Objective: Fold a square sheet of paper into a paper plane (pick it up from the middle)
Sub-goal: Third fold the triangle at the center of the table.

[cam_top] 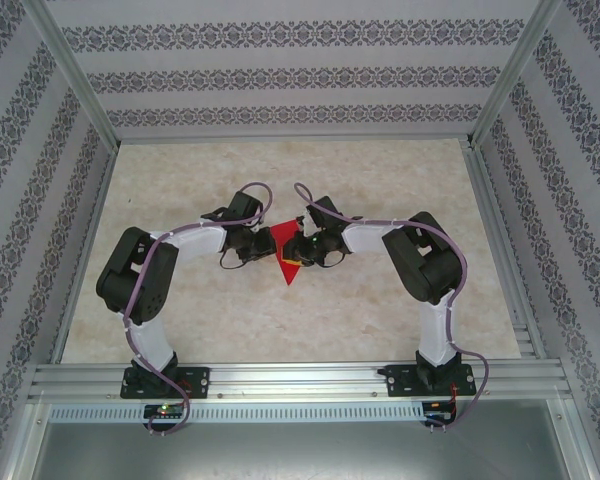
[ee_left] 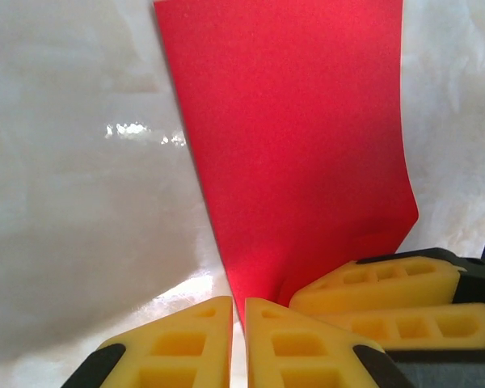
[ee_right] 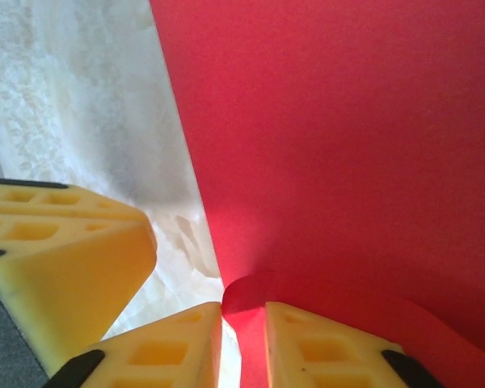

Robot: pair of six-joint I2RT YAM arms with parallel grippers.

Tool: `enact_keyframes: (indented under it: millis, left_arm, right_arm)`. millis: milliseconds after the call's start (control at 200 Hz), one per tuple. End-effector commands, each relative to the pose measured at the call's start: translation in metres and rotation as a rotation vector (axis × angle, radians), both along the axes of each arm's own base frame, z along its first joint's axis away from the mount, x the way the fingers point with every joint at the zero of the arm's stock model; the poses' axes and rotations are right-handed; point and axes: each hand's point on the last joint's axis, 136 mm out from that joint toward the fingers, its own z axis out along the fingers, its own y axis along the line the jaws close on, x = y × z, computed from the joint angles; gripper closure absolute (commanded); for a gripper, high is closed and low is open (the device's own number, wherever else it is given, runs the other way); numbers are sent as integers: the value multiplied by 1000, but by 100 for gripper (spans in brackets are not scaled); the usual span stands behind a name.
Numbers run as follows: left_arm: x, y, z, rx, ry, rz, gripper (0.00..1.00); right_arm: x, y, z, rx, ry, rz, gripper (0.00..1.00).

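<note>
paper [cam_top: 285,268]: red, triangular from above, between both tools over bench [cam_top: 380,180]
left tool [ee_left: 238,319]: still closing on paper corner
right tool [ee_right: 242,335]: still closing on curled paper edge, just beside left tool

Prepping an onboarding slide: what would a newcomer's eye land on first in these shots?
The thin bright red sheet of paper stands out: in the top view it is a downward-pointing triangle in the middle of the pale marbled table. In the wrist views, the yellow-fingered left pincer and right pincer are closing on it, close beside each other.
</note>
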Motion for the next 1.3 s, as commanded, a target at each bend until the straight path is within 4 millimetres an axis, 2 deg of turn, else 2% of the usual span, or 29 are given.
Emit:
enact_keyframes:
  millis: [0, 195, 490, 944, 1294]
  left_arm:
    - [6, -4, 16, -65, -39, 12, 86]
    - [3, -12, 17, -116, -36, -6, 87]
    - [-2, -22, 17, -155, -31, -32, 89]
    - [-5, -34, 6, -143, -2, -61, 95]
    - [-4, -32, -8, -98, 21, -50, 95]
  right_arm:
    - [-8, -24, -30, -106, 38, -27, 82]
    - [-10, -28, -34, -118, 44, -32, 93]
    - [-11, -29, -36, -123, 51, -31, 100]
    - [-11, -29, -37, -123, 54, -34, 100]
    - [-11, -29, -34, -117, 52, -34, 100]
